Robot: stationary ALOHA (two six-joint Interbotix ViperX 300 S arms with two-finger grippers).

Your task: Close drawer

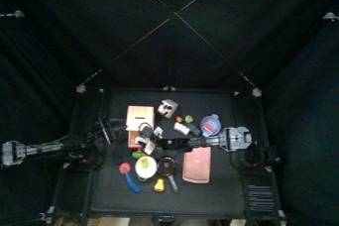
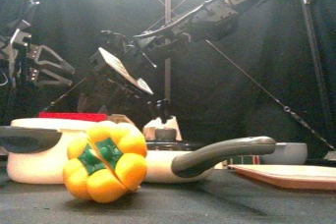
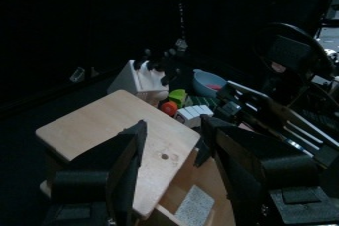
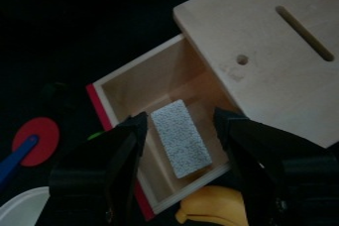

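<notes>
The drawer [image 1: 139, 117] is a light-tan wooden box at the table's back left. In the right wrist view its tray [image 4: 139, 91] stands pulled out from the box [image 4: 265, 42], with a red front edge and a grey sponge [image 4: 180, 143] inside. My right gripper [image 4: 185, 161] is open and hovers just above the open tray, astride the sponge. It reaches in across the table [image 1: 159, 128]. My left gripper [image 3: 169, 156] is open and sits close over the box's flat top [image 3: 113, 126], at the box's left side in the top view [image 1: 117, 131].
A white pan [image 1: 146, 168] with a dark handle [image 2: 217, 155] and a yellow pepper [image 2: 105, 161] stand at the front. A pink slab [image 1: 197, 164] lies front right and a teal bowl [image 1: 212, 123] back right. Small items crowd the middle.
</notes>
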